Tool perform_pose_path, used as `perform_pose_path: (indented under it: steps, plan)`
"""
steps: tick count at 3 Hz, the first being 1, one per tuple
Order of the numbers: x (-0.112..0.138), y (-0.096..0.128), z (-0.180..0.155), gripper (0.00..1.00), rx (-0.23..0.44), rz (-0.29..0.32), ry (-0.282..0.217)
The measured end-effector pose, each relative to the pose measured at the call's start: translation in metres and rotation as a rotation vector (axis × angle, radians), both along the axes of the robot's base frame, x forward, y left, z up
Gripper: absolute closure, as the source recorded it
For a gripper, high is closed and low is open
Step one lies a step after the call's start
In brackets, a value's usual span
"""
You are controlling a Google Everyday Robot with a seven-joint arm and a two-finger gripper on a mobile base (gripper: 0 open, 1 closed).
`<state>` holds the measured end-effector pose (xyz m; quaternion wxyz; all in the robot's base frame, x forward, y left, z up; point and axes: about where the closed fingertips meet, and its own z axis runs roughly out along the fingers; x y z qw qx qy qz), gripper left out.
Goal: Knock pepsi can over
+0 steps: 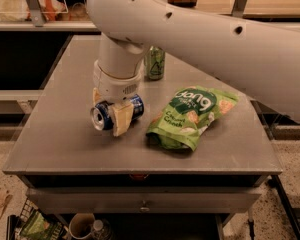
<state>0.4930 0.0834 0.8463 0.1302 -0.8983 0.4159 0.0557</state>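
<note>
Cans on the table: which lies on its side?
The dark blue metal pepsi can, sideways in the gripper left of centre; the green metal can stands upright.

dim warm light, end effector (111, 115) shadowing left tabletop (60, 139)

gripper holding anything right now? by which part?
Yes. The gripper holds the pepsi can, which is turned sideways with its silver top toward the camera. The fingers are loosening on its body about mid-length, over the table.

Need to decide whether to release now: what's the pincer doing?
The pincer: opening around the pepsi can, which is sideways over the left part of the table.
</note>
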Motion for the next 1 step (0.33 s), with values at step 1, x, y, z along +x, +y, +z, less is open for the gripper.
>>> perform_pose_path:
  steps: [1]
  plan:
    - [-0.0007, 0.0004, -0.0001, 0.59, -0.001, 0.002, -0.001]
